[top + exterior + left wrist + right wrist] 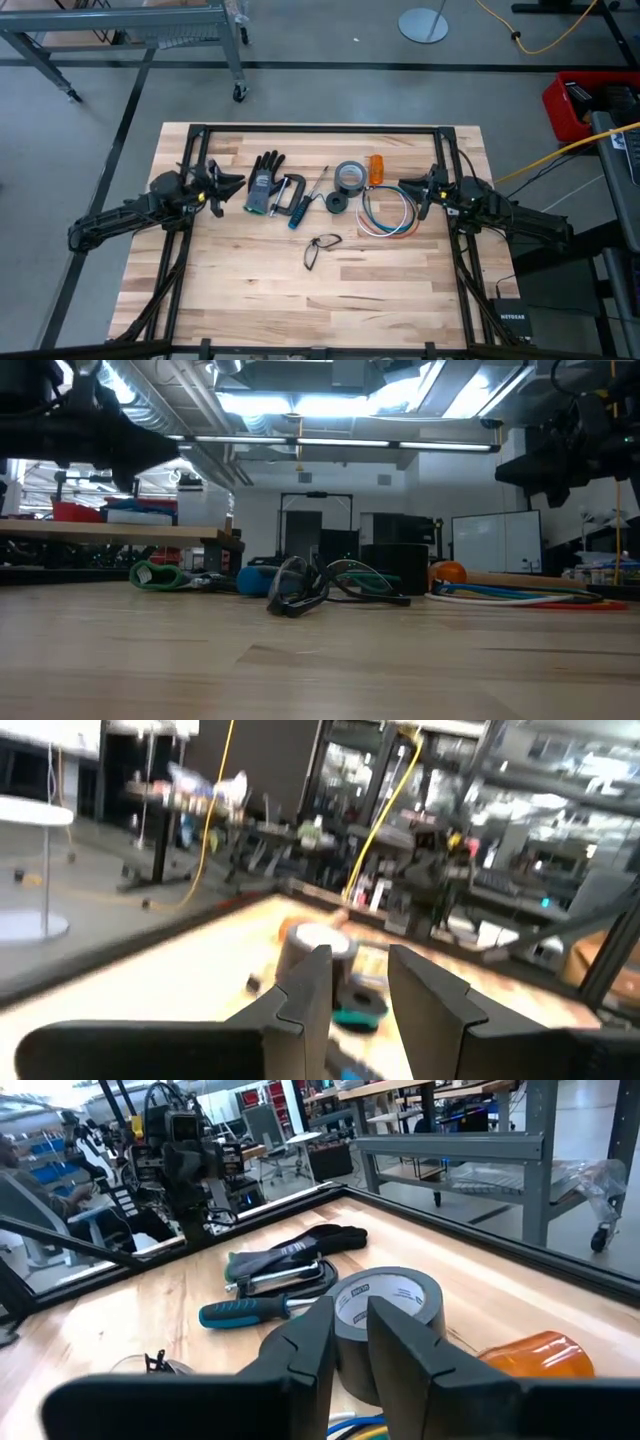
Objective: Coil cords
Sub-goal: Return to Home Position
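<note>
Fingers [300, 1342] of my right gripper [405, 187] stand slightly parted, pinching nothing, raised off the table [400, 300] near the cords [385, 233]. I see the cords lying in a loose ring on the table's right half, with the grey tape roll [349, 176] just beside them and the glasses [321, 247] nearer centre. My left gripper [238, 183], also parted and empty, hangs by the glove [263, 180].

1. Type of place: robotics lab in an open industrial workshop hall.
2. Floor: bare grey concrete floor [330, 90], with a yellow cable [517, 37] trailing across it.
3. Ceiling: exposed ducts [140, 385] and strip lights [330, 405].
4. Furnishings: metal rack [120, 12] on casters; workbench [110, 528] loaded with gear; whiteboard [495, 542]; red toolbox [572, 105].
5. Work station: wooden table [400, 290] in a black frame, with two robot arms [120, 220] mounted.
</note>
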Available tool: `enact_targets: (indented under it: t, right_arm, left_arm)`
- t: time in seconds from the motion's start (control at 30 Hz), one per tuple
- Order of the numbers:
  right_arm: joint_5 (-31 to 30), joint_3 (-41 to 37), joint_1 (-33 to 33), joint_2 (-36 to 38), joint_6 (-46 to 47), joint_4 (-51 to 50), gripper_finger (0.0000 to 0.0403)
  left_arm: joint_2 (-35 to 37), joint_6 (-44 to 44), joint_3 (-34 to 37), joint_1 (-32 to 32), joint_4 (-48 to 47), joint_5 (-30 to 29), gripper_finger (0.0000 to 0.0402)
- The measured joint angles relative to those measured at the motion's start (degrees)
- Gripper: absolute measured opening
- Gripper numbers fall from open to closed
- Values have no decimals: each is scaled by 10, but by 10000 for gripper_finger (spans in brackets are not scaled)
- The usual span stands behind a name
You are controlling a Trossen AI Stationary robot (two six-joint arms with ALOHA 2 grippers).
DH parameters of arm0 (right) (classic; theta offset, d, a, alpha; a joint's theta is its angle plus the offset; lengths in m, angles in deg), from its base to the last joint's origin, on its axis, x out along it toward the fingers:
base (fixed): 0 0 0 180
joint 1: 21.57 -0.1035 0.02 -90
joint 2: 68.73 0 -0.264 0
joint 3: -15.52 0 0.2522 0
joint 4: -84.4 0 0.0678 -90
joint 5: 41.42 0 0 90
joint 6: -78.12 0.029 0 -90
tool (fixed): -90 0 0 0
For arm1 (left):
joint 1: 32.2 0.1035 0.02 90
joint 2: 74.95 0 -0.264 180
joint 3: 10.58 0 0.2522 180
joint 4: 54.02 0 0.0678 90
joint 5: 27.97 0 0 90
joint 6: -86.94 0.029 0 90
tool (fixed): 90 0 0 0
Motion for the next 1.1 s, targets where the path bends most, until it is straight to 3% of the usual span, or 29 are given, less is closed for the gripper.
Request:
enact_targets:
  t: [0.27,0.87,1.1]
  right_arm:
    - [0,0,0,-1,-35,-2,67]
    - [0,-2,0,-1,-40,-5,67]
    - [0,-2,0,-1,-40,-5,67]
  left_arm:
    - [0,19,0,0,-39,0,93]
    - [0,177,0,0,-42,-7,93]
    - [0,177,0,0,-42,-7,93]
